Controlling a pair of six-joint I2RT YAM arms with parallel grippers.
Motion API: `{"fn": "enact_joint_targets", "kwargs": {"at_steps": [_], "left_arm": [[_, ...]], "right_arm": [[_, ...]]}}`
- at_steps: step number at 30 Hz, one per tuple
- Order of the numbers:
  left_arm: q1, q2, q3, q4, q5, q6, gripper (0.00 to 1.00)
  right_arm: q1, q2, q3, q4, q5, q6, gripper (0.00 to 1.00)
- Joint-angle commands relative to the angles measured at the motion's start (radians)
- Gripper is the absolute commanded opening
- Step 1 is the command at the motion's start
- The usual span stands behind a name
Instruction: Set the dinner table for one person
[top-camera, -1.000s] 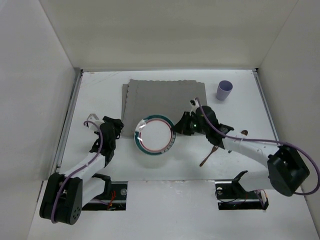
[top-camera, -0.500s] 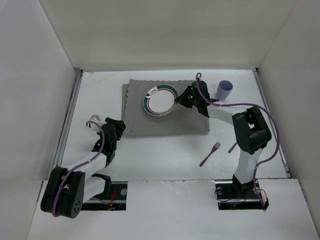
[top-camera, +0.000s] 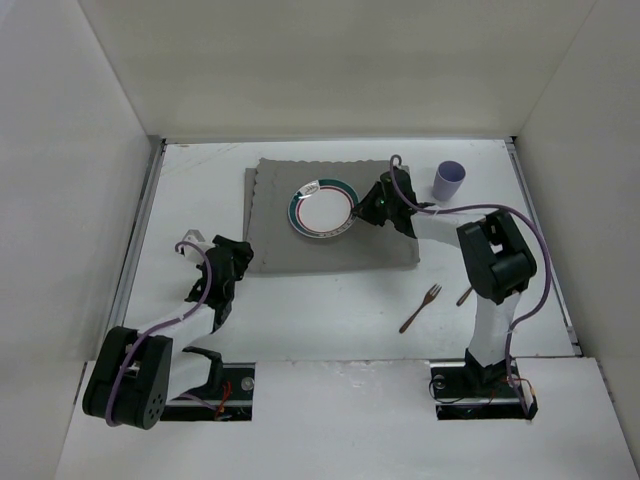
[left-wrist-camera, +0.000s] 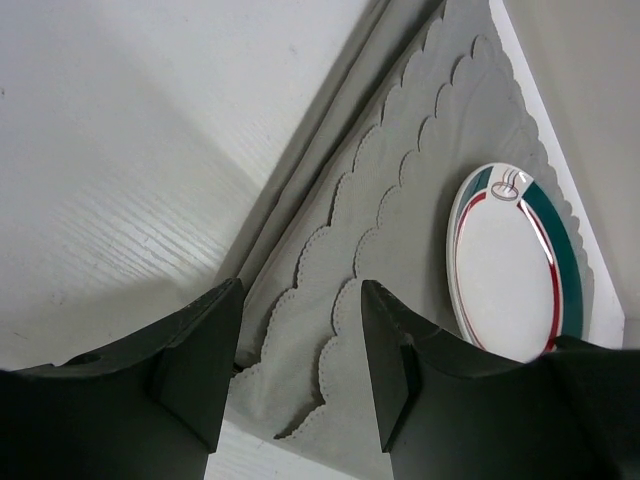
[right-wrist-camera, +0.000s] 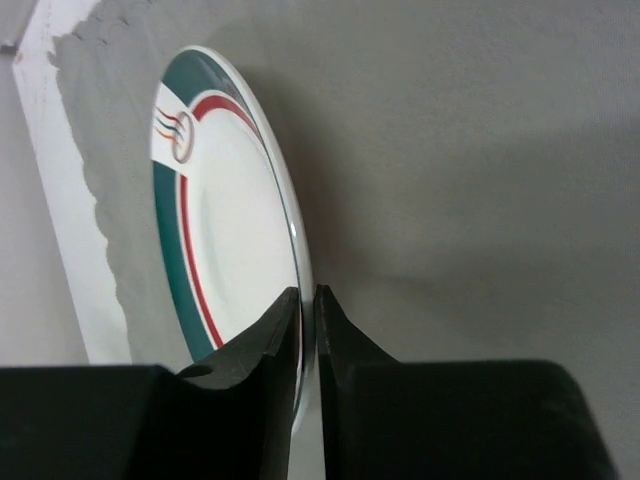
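White dinner table (top-camera: 300, 320) under me, white walls on three sides. My right claw (top-camera: 371, 208) is clamped on the rim of the plate (top-camera: 322, 208), which lies to its left over the grey mat (top-camera: 330, 250). My left claw (top-camera: 232, 262), fingers apart, hangs at the mat's near-left corner, farther from the plate

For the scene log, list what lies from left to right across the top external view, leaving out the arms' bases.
left gripper → plate → right gripper → fork → cup. The grey mat is left out, since it spans beneath the plate.
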Motion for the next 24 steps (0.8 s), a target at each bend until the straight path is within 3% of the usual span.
{"fn": "enact_joint_targets", "kwargs": {"at_steps": [1,3,19,24], "left_arm": [[-0.003,0.0,-0.005,0.056,-0.006,-0.007,0.48],[-0.001,-0.009,-0.008,0.056,-0.004,-0.009,0.48],[-0.006,-0.038,-0.016,0.052,-0.022,-0.006,0.48],[-0.006,-0.059,-0.02,0.046,-0.024,-0.001,0.48]], "right_arm": [[0.011,-0.021,-0.044,0.015,0.015,0.008,0.23],[0.013,-0.034,-0.073,0.021,0.03,0.008,0.28],[0.053,-0.215,-0.176,-0.023,0.024,-0.07,0.35],[0.053,-0.321,-0.166,-0.092,0.134,-0.187,0.4]]}}
